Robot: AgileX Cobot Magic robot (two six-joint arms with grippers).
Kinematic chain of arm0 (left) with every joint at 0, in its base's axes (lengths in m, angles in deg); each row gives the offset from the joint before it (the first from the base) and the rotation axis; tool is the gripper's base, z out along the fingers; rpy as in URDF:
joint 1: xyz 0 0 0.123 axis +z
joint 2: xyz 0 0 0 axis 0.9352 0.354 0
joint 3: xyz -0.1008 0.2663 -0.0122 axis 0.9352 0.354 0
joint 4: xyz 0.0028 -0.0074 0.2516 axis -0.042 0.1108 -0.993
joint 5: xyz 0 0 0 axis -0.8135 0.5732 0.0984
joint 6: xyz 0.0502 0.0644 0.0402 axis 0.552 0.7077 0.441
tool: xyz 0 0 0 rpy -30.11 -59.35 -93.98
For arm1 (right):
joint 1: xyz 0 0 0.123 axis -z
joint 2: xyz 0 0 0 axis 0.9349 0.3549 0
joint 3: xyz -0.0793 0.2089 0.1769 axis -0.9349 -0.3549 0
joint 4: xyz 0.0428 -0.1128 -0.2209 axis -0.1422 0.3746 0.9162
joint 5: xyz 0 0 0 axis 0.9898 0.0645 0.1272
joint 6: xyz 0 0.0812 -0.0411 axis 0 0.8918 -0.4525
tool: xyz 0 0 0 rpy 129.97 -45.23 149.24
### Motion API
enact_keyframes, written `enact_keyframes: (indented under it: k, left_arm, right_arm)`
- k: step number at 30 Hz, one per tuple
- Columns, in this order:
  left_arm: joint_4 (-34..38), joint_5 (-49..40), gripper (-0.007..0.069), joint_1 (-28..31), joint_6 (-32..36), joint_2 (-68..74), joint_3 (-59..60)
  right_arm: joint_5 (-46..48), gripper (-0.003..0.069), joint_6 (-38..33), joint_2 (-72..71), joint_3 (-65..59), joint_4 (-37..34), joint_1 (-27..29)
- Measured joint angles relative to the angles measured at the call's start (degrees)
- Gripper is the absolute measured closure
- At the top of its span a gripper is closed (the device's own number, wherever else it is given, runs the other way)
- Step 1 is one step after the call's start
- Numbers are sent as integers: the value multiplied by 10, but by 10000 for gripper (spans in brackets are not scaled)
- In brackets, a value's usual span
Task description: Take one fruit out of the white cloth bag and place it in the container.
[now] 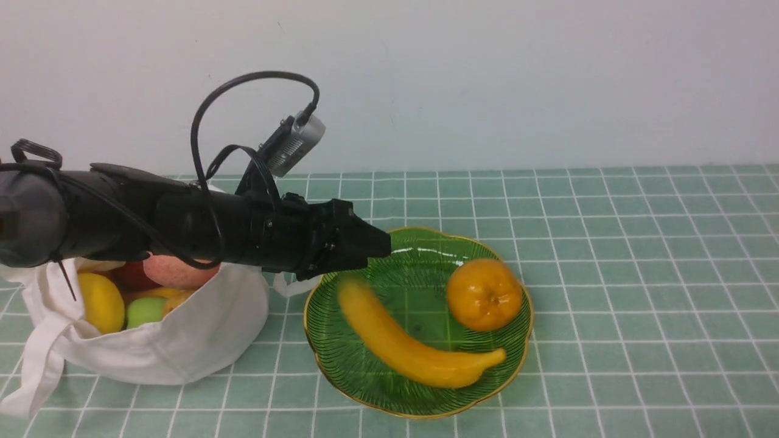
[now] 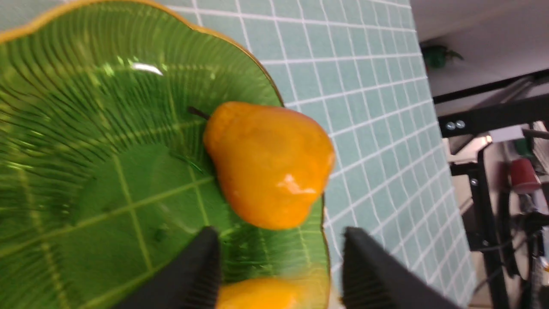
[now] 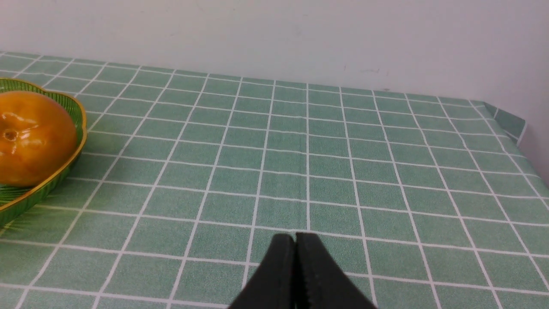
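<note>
**Front, left-wrist and right-wrist views.** We see the banana (image 1: 414,347) lying inside the green dish (image 1: 341,371), on the side of the dish nearer the robot. Its long axis runs diagonally. The thick end is toward the back and the robot's left, and the narrow stem tip points to the front and the robot's right, stopping close to the gold rim. The curve bows toward the near rim. The thick end is blurred in the front view, so we cannot make out its exact outline there. A round orange (image 1: 485,295) also sits in the dish, behind the banana's stem half and just beside it; we cannot tell whether the two touch.

The left gripper (image 1: 380,243) reaches in horizontally from the robot's left. It hangs over the dish's back-left rim, above the banana's blurred end. In the left-wrist view its two black fingers (image 2: 201,274) stand well apart, with a strip of yellow skin showing between them. Nothing is clamped.

The right gripper (image 3: 295,238) has its jaws pressed together over bare checked tablecloth (image 1: 639,304), well apart from the dish.

The white cloth bag (image 1: 182,340) slumps under the left arm, just beside the dish. Its open mouth shows a lemon (image 1: 100,301), a green fruit (image 1: 145,310) and a pinkish fruit (image 1: 179,272).
</note>
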Motion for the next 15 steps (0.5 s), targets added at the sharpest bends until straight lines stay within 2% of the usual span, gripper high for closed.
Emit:
enact_keyframes:
  k: [1, 3, 5, 6, 9, 10, 11, 13, 14, 15]
  left_arm:
    - [-1, 1, 215, 0, 1, 0, -1]
    - [-22, 10, 83, 1, 11, 0, -1]
    - [-35, 11, 45, 4, 12, 0, -3]
    - [-73, 3, 2, 12, 12, 0, -13]
    - [-128, -13, 0, 25, 1, -7, -28]
    - [-157, -20, 14, 32, -11, -14, -34]
    - [-233, -36, 83, 43, -51, -40, -48]
    - [-281, -47, 158, 48, -86, -64, -59]
    - [-388, -60, 328, 54, -148, -117, -73]
    - [-422, -65, 425, 55, -176, -148, -75]
  right_arm:
    - [0, 674, 0, 0, 0, 0, 0]
    - [0, 674, 0, 0, 0, 0, 0]
    - [0, 674, 0, 0, 0, 0, 0]
    - [0, 674, 0, 0, 0, 0, 0]
    - [0, 674, 0, 0, 0, 0, 0]
    - [0, 674, 0, 0, 0, 0, 0]
    - [0, 674, 0, 0, 0, 0, 0]
    - [0, 674, 0, 0, 0, 0, 0]
    - [0, 674, 0, 0, 0, 0, 0]
    - [0, 674, 0, 0, 0, 0, 0]
